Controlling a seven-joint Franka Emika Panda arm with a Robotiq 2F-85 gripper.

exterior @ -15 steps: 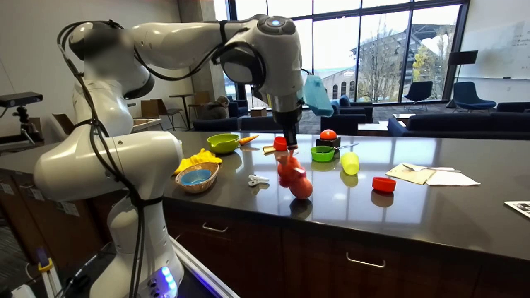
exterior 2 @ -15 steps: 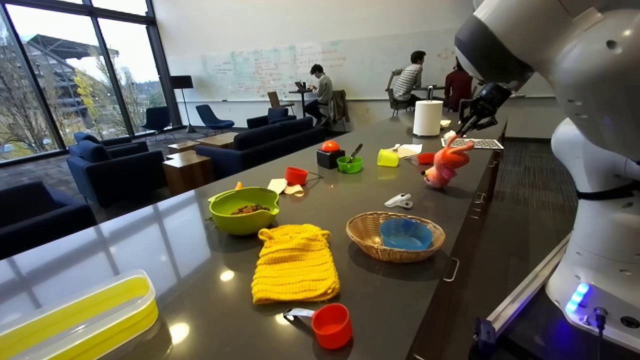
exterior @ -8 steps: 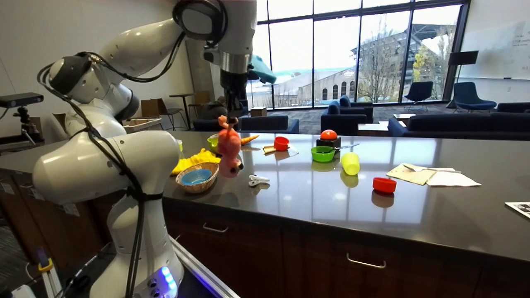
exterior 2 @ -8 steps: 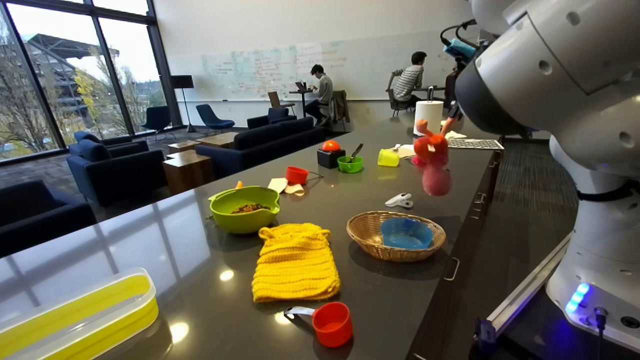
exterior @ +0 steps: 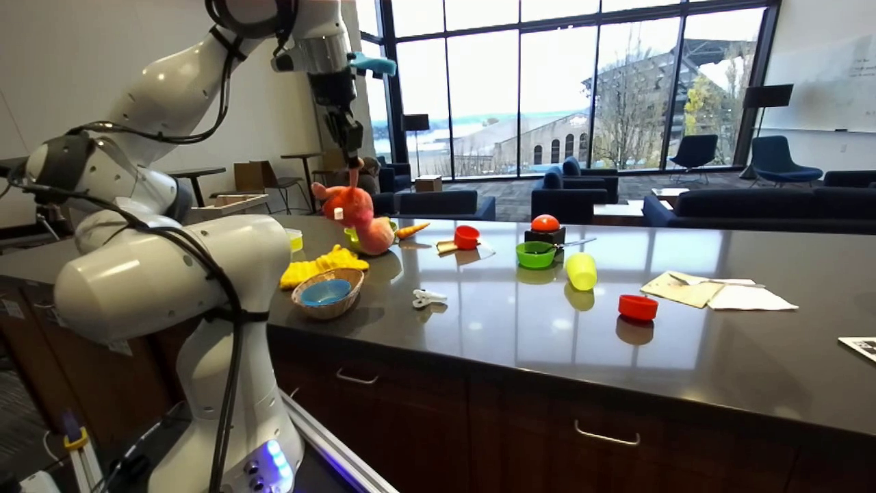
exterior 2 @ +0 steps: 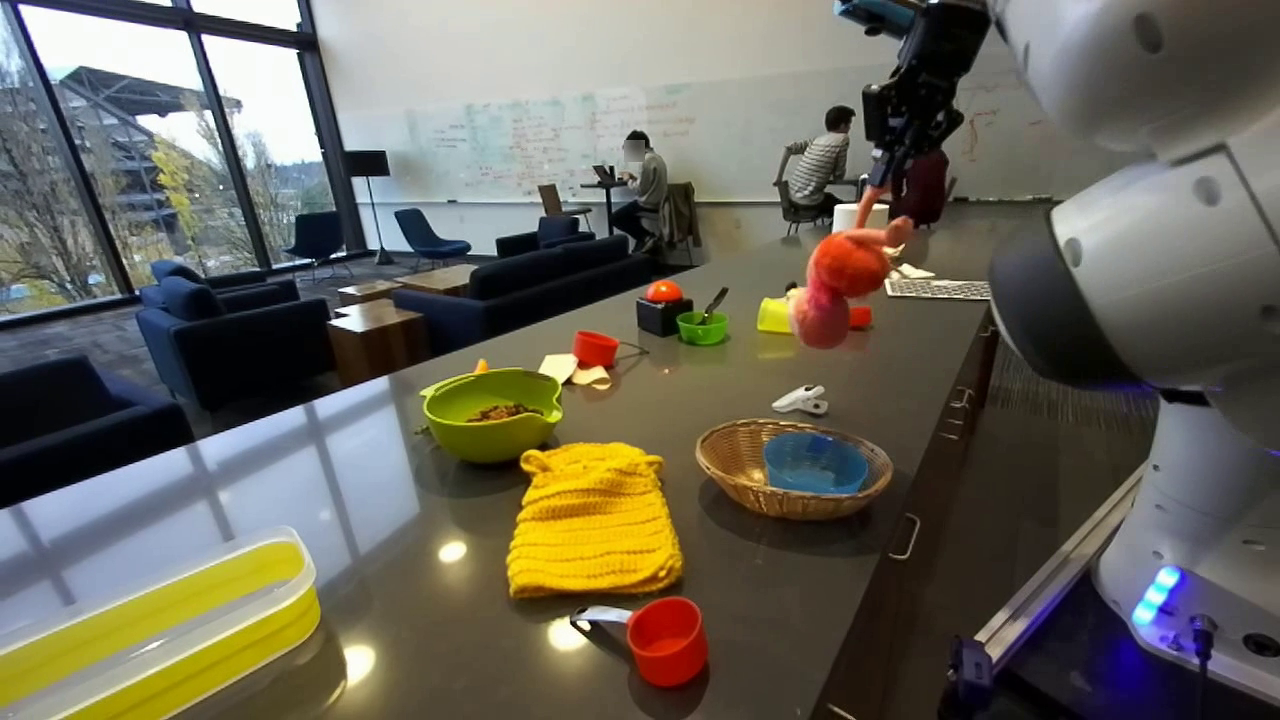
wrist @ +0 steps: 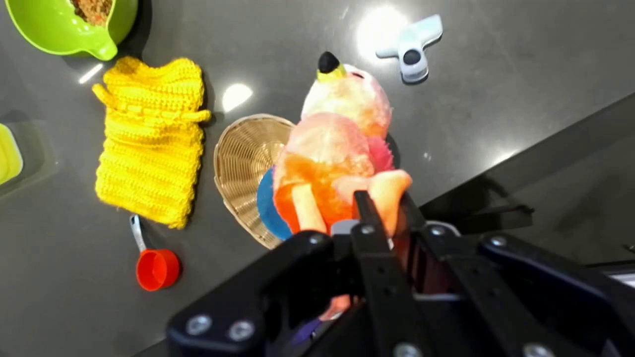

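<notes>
A pink and orange plush bird (exterior: 350, 207) hangs head down in the air above the counter. My gripper (exterior 2: 880, 180) is shut on one of its thin legs, and the other leg dangles free. In the wrist view the plush bird (wrist: 330, 148) shows its black-tipped beak, and its pale foot sticks out between the black fingers (wrist: 367, 210). From that view its body covers part of a wicker basket (wrist: 243, 158) and of the blue bowl (wrist: 270, 206) inside. Both exterior views show the toy apart from the counter top.
Around the basket lie a yellow knitted cloth (exterior 2: 598, 525), a white clip (exterior 2: 800, 400) and a green bowl (exterior 2: 470, 425) with crumbly contents. A red measuring cup (exterior 2: 668, 640) and a yellow container (exterior 2: 200, 620) stand nearer that camera. The counter's edge (exterior: 479, 359) runs beside the robot base.
The arm has carried the plush bird up off the counter, back toward the robot's base and past the white clip. The toy swings and turns below the gripper, which stays shut on its leg.
</notes>
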